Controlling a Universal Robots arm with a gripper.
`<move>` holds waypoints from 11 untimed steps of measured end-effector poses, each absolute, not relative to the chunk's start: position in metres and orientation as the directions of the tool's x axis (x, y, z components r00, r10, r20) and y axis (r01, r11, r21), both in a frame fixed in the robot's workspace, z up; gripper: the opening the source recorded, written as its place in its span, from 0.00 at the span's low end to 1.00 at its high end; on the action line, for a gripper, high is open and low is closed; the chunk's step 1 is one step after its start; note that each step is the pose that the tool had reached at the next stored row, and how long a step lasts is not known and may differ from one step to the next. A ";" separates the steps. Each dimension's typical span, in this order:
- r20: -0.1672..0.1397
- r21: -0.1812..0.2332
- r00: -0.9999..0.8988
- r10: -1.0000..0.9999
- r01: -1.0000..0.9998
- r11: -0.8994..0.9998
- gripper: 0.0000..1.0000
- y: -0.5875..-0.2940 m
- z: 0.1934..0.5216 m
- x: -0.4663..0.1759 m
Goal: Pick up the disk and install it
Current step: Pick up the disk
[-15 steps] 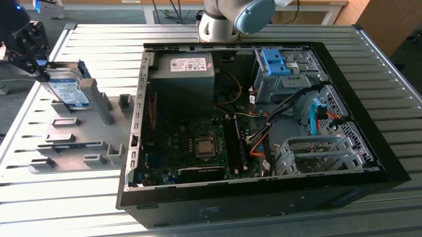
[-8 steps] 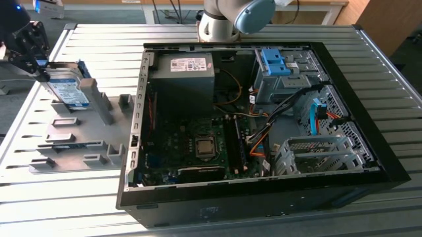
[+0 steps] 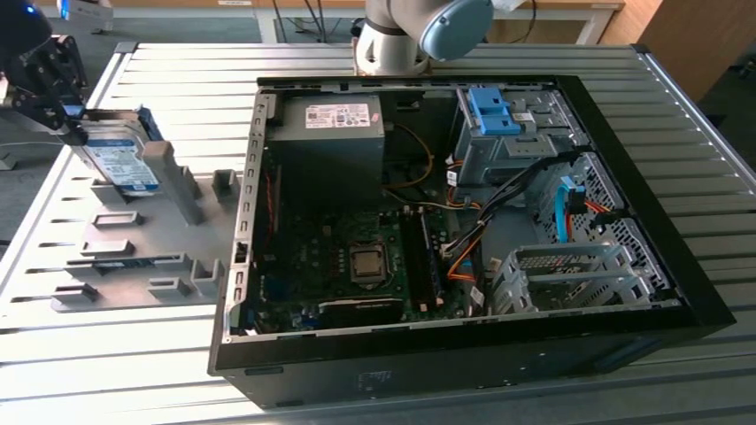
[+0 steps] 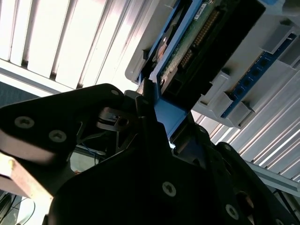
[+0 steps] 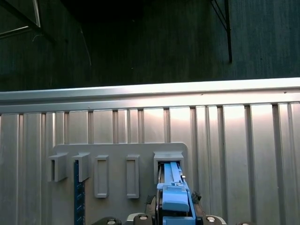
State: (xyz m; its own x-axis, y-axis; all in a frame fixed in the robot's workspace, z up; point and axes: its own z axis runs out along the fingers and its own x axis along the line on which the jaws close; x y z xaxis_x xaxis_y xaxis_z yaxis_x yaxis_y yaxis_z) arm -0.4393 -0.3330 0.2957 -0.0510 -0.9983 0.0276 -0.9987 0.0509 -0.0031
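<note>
Over at the exterior view's left edge, the black gripper (image 3: 74, 131) reaches down onto the upper end of the disk (image 3: 119, 158). In the second wrist view its fingers (image 4: 148, 104) stand narrow, one on each side of the disk's blue carrier rail (image 4: 168, 117), and they look pressed against it, so the gripper is clamped on the disk. The disk's underside, with its green circuit board (image 4: 197, 40), runs away from the fingertips.

The disk stands on edge, a little tilted, its white-and-blue label facing the camera of the exterior view. Its lower end sits in a slot of the grey holder plate (image 3: 148, 266). In the first wrist view the blue rail (image 5: 174, 187) lies in that slot, and a thin blue strip (image 5: 78, 197) stands in another slot well apart from it.

The holder plate lies on the slatted metal table (image 3: 674, 106). Just beside it, toward the exterior view's right, the open computer case (image 3: 473, 372) lies on its side. Inside are a grey box with a white sticker (image 3: 336, 133), a blue bracket (image 3: 490, 111) near the far wall, and a grey metal cage (image 3: 567, 274) near the near wall. The disk is outside the case, well apart from that cage.
</note>
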 end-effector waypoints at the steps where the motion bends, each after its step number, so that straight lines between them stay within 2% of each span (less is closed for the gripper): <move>1: 0.028 -0.003 -0.051 -0.998 -0.999 0.051 0.37 -0.333 0.296 -0.439; 10: 0.028 -0.003 -0.051 -0.998 -0.999 0.051 0.38 -0.333 0.296 -0.439; 11: 0.028 -0.003 -0.051 -0.998 -0.999 0.051 0.44 -0.333 0.295 -0.439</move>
State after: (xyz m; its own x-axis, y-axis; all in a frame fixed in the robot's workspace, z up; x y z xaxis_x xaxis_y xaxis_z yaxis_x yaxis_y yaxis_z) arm -0.4393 -0.3330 0.2954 -0.0510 -0.9983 0.0278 -0.9987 0.0509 -0.0033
